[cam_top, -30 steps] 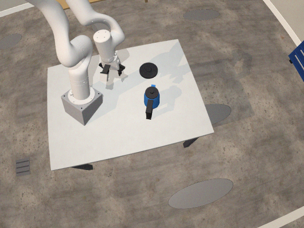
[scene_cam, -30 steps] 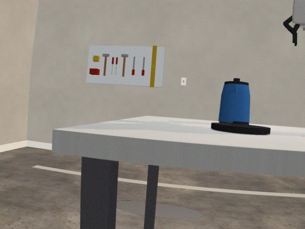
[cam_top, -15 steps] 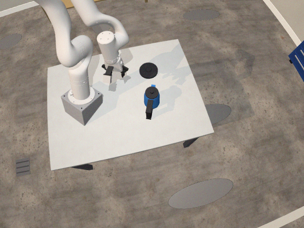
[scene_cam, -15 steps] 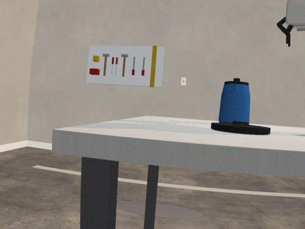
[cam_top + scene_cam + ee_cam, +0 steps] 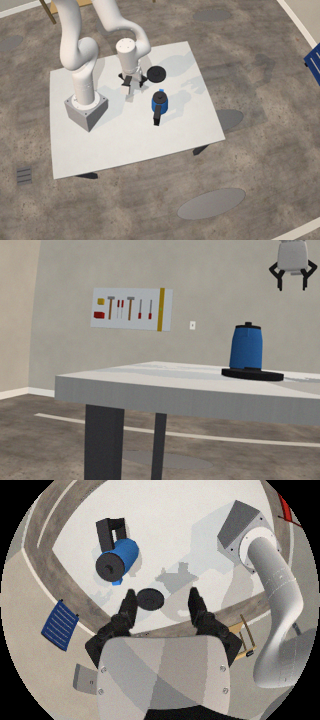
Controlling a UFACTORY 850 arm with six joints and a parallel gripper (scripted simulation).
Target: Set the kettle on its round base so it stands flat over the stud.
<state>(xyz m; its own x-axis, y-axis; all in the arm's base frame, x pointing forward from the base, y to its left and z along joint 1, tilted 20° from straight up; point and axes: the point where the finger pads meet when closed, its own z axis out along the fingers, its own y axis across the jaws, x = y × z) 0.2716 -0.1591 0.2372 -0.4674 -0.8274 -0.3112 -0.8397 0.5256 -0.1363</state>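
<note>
Kettle (image 5: 160, 102) and base (image 5: 156, 74) were seen standing apart on the bench (image 5: 77, 155), the kettle's handle (image 5: 156, 116) turned away from the base. The pincer (image 5: 133, 83) was held high above the bench, spread wide and empty, probably so the handle's thick upright bar could be straddled once reached.

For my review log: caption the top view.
Open claw hangs empty above the table; blue kettle stands apart from its black base.

Blue kettle (image 5: 245, 348) behind black base (image 5: 252, 374)
</note>
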